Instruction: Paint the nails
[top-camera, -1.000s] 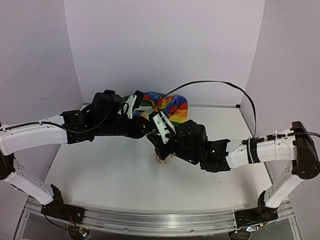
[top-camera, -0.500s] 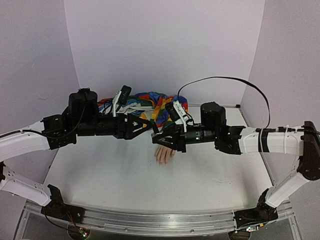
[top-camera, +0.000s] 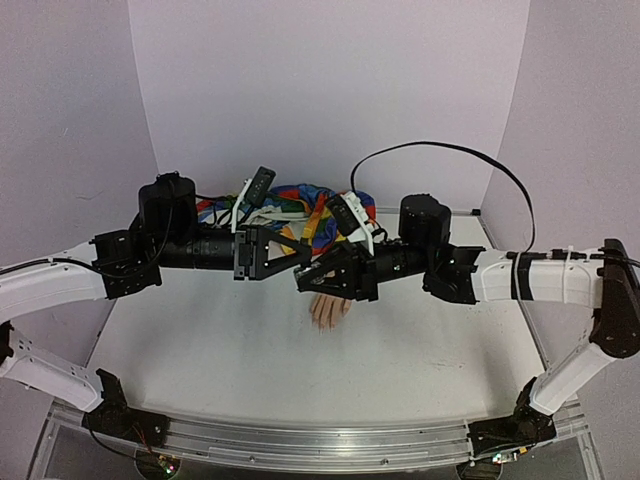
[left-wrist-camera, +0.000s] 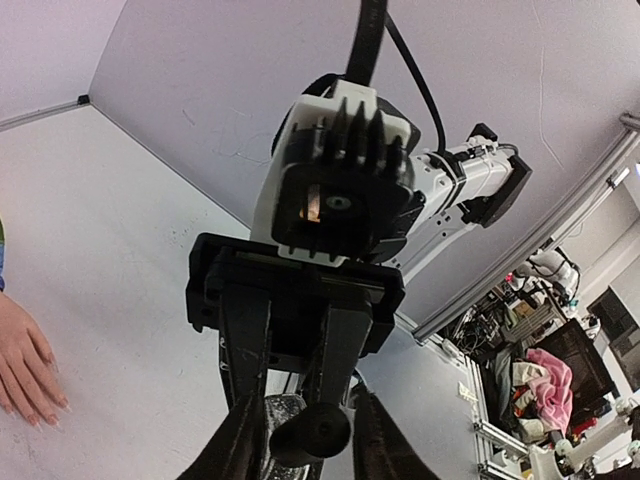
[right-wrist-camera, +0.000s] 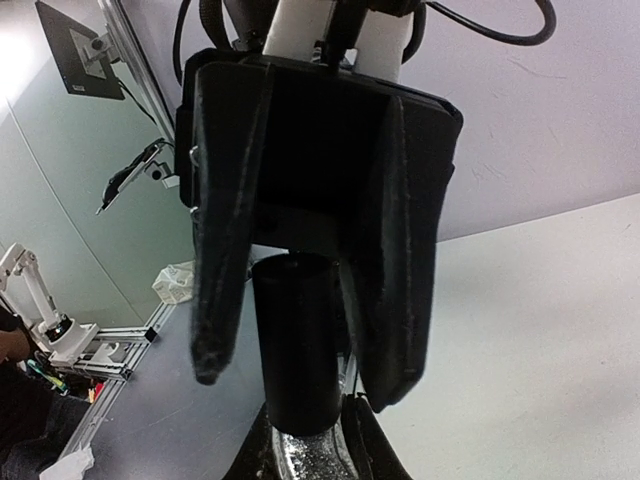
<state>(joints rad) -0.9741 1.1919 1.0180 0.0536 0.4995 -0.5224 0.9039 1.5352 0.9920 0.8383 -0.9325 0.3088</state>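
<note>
Where left hand (left-wrist-camera: 305, 438) meets right hand (top-camera: 303, 282), a bottle (right-wrist-camera: 303, 450) seems clamped, sleeve (top-camera: 340, 215) behind.

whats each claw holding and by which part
Left claw is open around the black cap; right claw grips the glittery bottle body just under that cap.

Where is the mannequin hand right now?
Top view: the mannequin hand lies on the table at centre, just on the near side of the left gripper and right gripper where they meet, with the rainbow sleeve behind them.
</note>
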